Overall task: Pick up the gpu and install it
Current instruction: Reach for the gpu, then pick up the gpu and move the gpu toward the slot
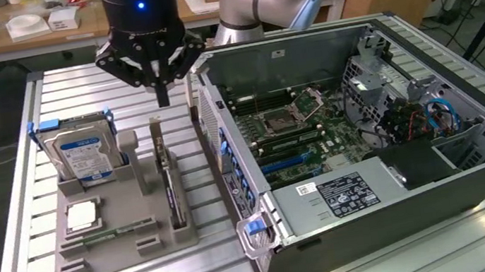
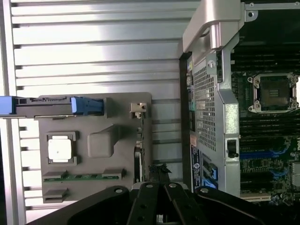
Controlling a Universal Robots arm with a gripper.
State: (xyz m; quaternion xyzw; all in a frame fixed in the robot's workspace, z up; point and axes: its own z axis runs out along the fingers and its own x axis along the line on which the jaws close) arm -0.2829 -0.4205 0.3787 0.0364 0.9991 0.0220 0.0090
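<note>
Fingers of the black robot tool (image 1: pixel 163 101) (image 2: pixel 159 168) are drawn together into one narrow point with nothing between them. They look fully closed, though the dark tips are hard to separate. The tool hangs over the slatted aluminium counter (image 1: pixel 92 79) (image 2: pixel 93 37), above the far part of the grey plastic parts tray (image 1: pixel 127 261) (image 2: pixel 117 124), and touches nothing.

The gpu (image 1: pixel 170 189) (image 2: pixel 137 161), a long, thin, dark circuit card with a silvery metal bracket at one end, stands on its edge in a slot of the tray, along the side closest to the computer case. Of all the parts it is nearest to the tool, which is above its far end and apart from it.

Three other parts sit in the tray:
- A boxy silver hard drive with a blue-white label and blue side rails (image 1: pixel 83 155) (image 2: pixel 47 107) stands upright at the far corner on the exterior view's left.
- A square silver processor chip (image 1: pixel 82 215) (image 2: pixel 61 149) lies flat in its recess.
- A small narrow green memory stick (image 1: pixel 114 234) (image 2: pixel 82 177) stands on its long edge just beside the chip.

The open black and silver computer case (image 1: pixel 380 231) (image 2: pixel 220 93) lies on its side just beside the tray, on the exterior view's right. Its green motherboard (image 1: pixel 309 134) (image 2: pixel 262 140) is exposed.
</note>
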